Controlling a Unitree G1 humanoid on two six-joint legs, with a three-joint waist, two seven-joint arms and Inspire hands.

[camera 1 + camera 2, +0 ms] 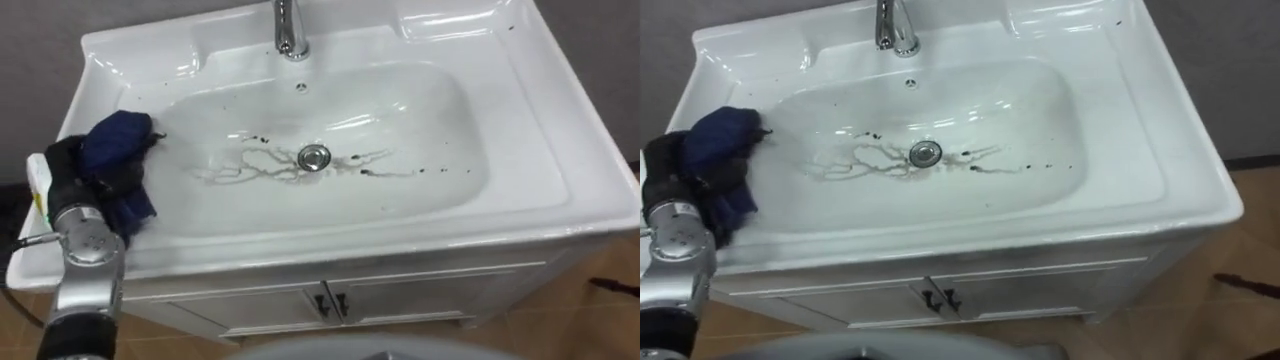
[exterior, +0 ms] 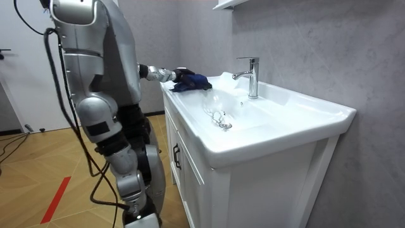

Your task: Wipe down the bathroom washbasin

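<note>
The white basin [image 1: 560, 170] lies before me, with dark streaks [image 1: 250, 170] and specks spread around its chrome drain [image 1: 313, 157]. A dark blue cloth [image 1: 118, 140] is bunched on the basin's left rim, at the edge of the bowl. My left hand [image 1: 65, 165], black, rests on that rim with its fingers curled into the cloth. In the room view I stand upright at the basin's front, left arm stretched out to the cloth [image 2: 195, 82].
A chrome tap [image 1: 288, 30] stands at the middle of the back rim. Below the basin is a white cabinet with two doors and dark handles [image 1: 331, 303]. A grey wall runs behind, and the floor is wood.
</note>
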